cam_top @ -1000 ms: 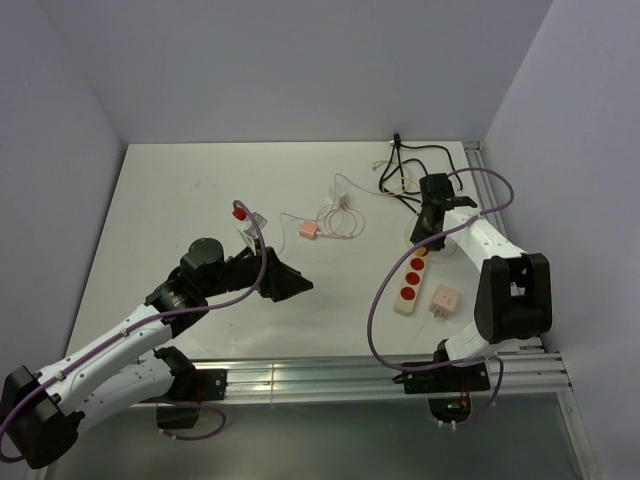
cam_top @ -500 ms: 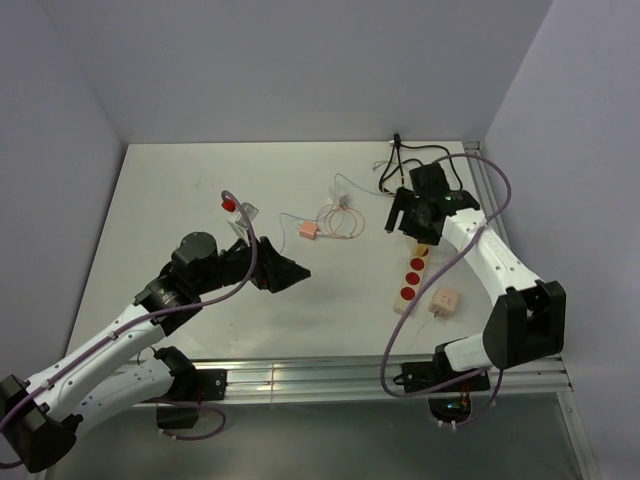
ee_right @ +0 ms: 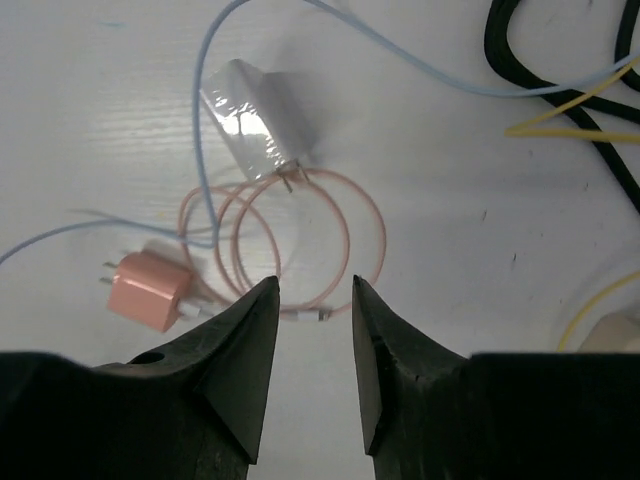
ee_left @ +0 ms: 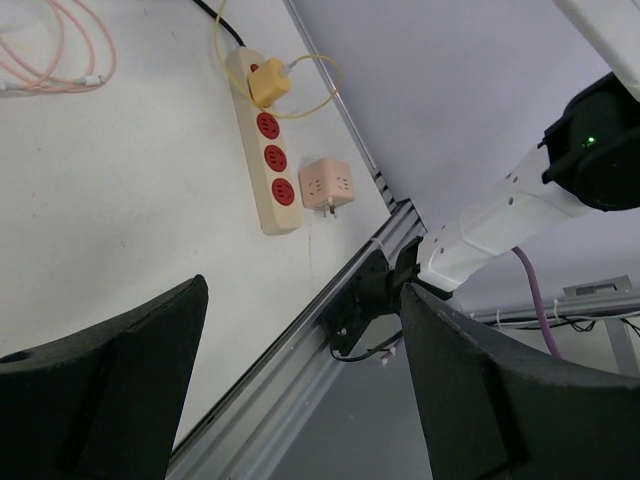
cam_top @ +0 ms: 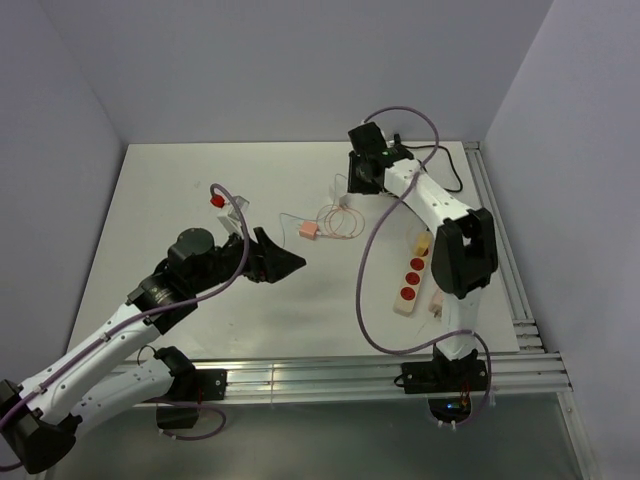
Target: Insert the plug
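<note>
By the white charger (ee_right: 255,120), we have swung our right gripper (ee_right: 315,290) across from the power strip (cam_top: 412,272), narrowly parted and empty, so grasping likely comes next; our left gripper (ee_left: 300,330) hangs wide.

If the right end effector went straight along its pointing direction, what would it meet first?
Probably the coiled pink cable, just beyond the open tips of the right end effector; the white charger sits farther on. Depth is unclear.

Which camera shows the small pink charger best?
The right wrist view: the pink charger lies close, prongs visible. The top view shows only a tiny pink speck; the left wrist view misses it.
</note>
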